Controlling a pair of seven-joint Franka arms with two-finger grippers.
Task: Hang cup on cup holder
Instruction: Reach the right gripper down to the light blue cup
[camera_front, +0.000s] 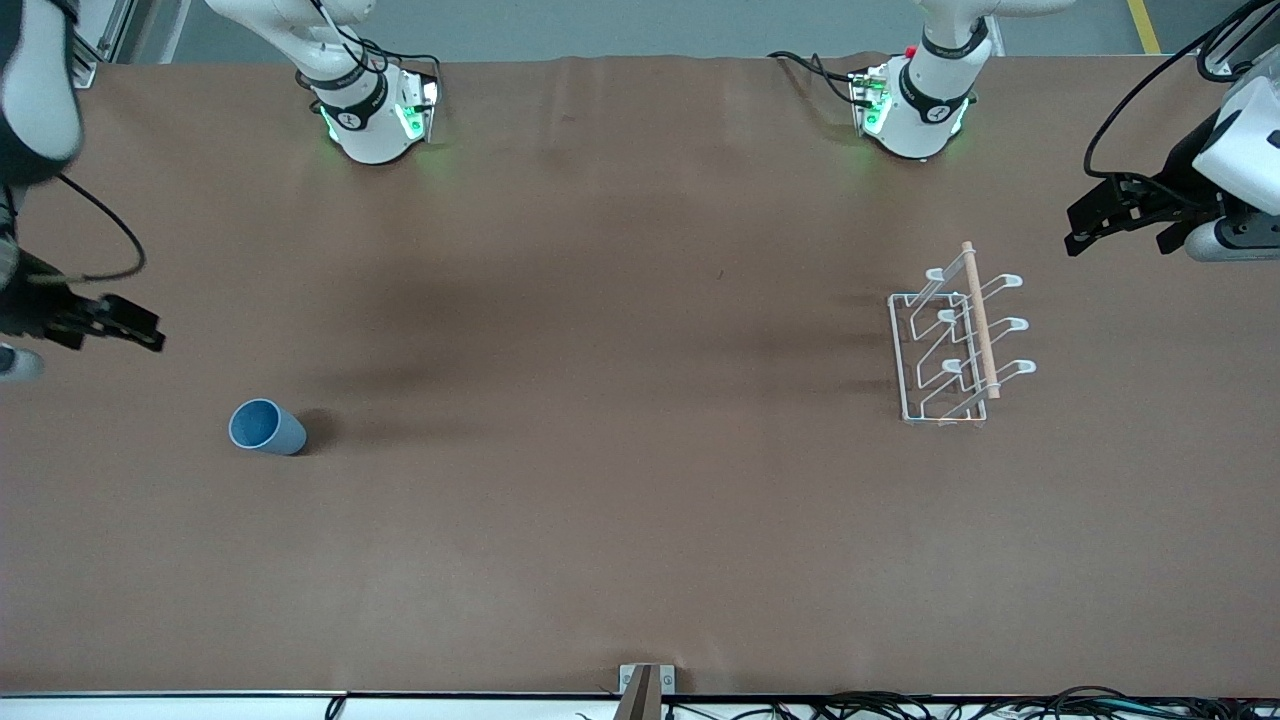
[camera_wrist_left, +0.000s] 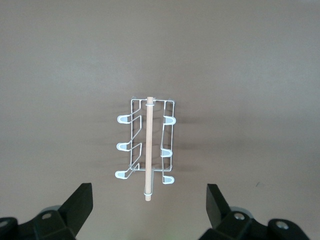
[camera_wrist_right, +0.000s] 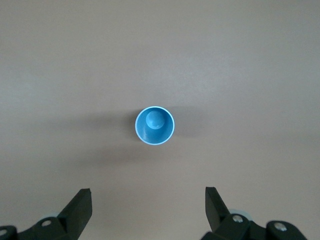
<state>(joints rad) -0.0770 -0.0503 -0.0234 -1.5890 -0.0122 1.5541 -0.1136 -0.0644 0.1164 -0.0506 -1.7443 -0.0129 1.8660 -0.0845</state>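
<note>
The light blue cup (camera_front: 266, 428) stands upright, mouth up, on the brown table toward the right arm's end. It also shows in the right wrist view (camera_wrist_right: 155, 126), apart from the fingers. My right gripper (camera_front: 155, 333) (camera_wrist_right: 148, 192) is open and empty in the air beside the cup. The white wire cup holder (camera_front: 955, 345) with its wooden rod stands toward the left arm's end and carries no cup. It also shows in the left wrist view (camera_wrist_left: 148, 145). My left gripper (camera_front: 1072, 232) (camera_wrist_left: 149, 188) is open and empty in the air beside the holder.
The two arm bases (camera_front: 375, 110) (camera_front: 915, 105) stand at the table's edge farthest from the front camera. A small metal bracket (camera_front: 645, 685) and cables lie along the nearest edge. The brown table (camera_front: 620, 400) lies bare between cup and holder.
</note>
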